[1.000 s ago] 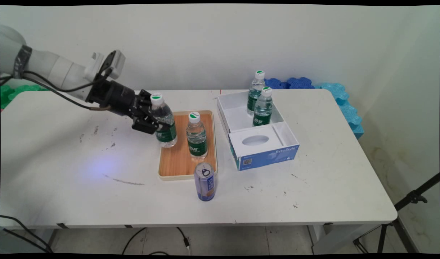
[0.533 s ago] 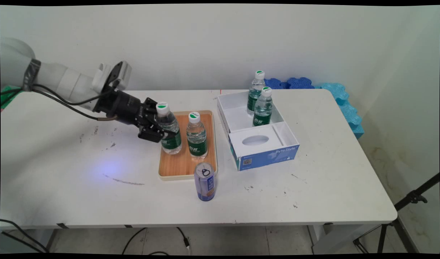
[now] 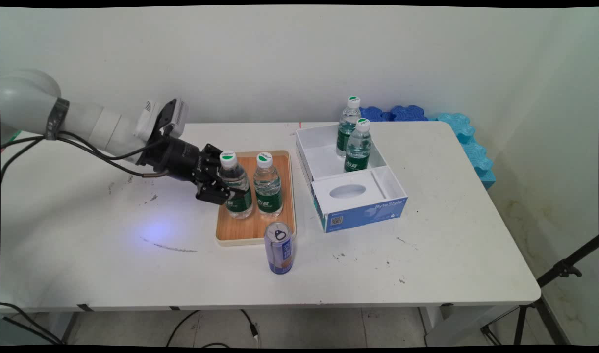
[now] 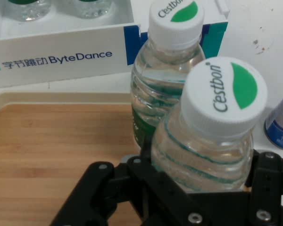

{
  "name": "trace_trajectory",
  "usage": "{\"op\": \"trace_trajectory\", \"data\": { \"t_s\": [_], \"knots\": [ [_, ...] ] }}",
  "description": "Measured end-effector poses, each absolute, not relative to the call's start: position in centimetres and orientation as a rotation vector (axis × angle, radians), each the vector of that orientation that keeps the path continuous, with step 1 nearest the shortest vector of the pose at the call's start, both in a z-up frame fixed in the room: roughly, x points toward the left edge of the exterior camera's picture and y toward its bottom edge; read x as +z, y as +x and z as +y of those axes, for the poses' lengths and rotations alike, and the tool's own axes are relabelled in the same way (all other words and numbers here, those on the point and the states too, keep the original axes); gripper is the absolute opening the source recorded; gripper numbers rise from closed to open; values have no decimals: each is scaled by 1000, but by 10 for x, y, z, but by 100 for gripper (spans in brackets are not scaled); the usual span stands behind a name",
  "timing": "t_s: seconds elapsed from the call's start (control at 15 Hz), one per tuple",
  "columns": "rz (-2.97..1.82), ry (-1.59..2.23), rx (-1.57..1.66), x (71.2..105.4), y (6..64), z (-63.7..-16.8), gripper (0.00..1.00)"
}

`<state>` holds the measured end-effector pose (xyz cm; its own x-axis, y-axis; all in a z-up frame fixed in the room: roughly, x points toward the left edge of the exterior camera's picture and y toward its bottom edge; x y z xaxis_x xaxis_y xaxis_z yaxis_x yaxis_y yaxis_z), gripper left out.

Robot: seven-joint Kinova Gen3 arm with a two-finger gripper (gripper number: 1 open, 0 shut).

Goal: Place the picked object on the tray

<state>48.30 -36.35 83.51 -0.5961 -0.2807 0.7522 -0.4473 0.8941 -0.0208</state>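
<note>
Jaws clamp bottle | upright, cap up | over tray

Robot lab: Kinova arm, bare white table.

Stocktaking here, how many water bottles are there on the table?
4: one in the gripper over the tray, bottle; one beside it; two in the box.

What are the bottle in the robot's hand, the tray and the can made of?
The held water bottle looks like clear, glossy plastic: you can see through its ribbed wall, and its white cap looks matte. The tray looks like wood or a wood print, grainy brown, with a cream rim. The can seems metal, with a shiny pull-tab top.
</note>
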Motion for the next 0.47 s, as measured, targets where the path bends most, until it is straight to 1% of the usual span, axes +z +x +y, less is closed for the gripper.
{"op": "trace_trajectory", "data": {
  "t_s": [0.27, 0.33, 0.47],
  "knots": [
    [-2250, 521, 262, 828, 480, -363, 0],
    [-2253, 522, 260, 826, 480, -362, 100],
    [-2260, 518, 256, 823, 479, -361, 100]
  ]
}}
